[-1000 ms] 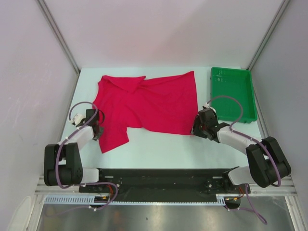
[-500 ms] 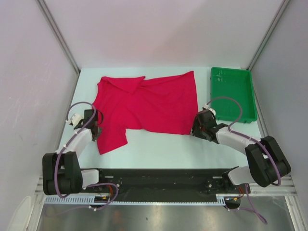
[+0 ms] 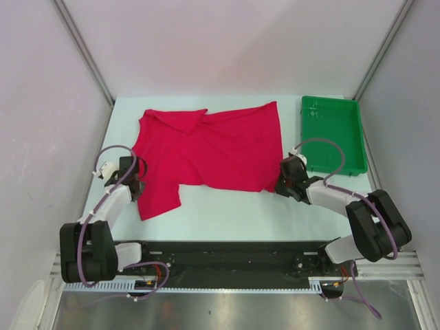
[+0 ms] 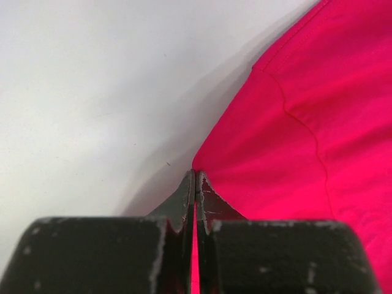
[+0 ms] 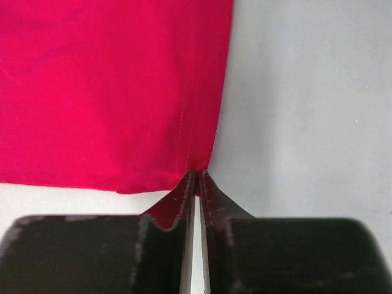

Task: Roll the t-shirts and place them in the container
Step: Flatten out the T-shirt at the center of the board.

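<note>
- Jaws on the left: pressed shut, with a sliver of the t-shirt (image 4: 294,122) pinched between them.
- Right jaws: almost together at its hem corner. They seem to nip it, though the tips hide the contact.
- T-shirt: spread but rumpled on the surface (image 3: 227,206), left of the green tray (image 3: 333,134).
- Step, I judge: gripping to straighten. Next calls for an even outward pull before rolling.

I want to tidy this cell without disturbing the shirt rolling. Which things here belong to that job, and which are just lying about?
Belongs to the job:
red t-shirt, spread on the table
left gripper, shut on its near left edge
right gripper, shut on its near right hem corner

Just lying about:
green tray, far right, apart from the shirt
</note>
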